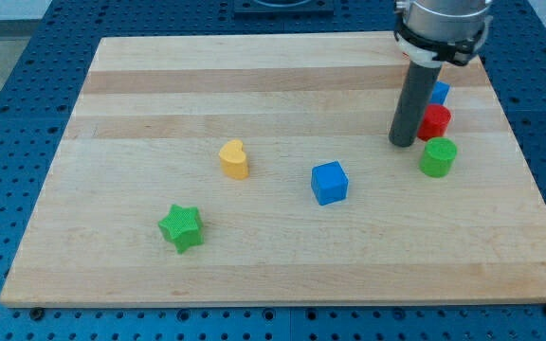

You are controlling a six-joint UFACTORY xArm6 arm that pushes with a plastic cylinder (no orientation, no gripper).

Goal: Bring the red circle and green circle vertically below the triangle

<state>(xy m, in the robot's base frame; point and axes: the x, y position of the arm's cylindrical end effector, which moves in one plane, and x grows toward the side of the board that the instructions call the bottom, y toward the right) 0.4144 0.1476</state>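
**Our tip beside the red circle at the board's upper right**

From the one camera view we see our tip (pixel 403 143) resting on the wooden board (pixel 140 95) at the view's upper right; we carry no jaws, only a straight dark rod, so there is nothing to open or close. The red circle (pixel 435 121) stands just to the right of our tip, close enough that we cannot tell whether they touch; the green circle (pixel 438 157) sits just below the red one, near our tip but apart from it. A small blue block (pixel 440 93), partly hidden behind the rod so that its shape cannot be made out, lies just above the red circle.

Other blocks lie well apart toward the view's left: a blue cube (pixel 329 183) near the middle; a yellow heart (pixel 234 159) left of it; a green star (pixel 180 227) lower left.

The board is pale wood with lighter and darker planks; it lies on a blue perforated table (pixel 8 57) showing on all sides.
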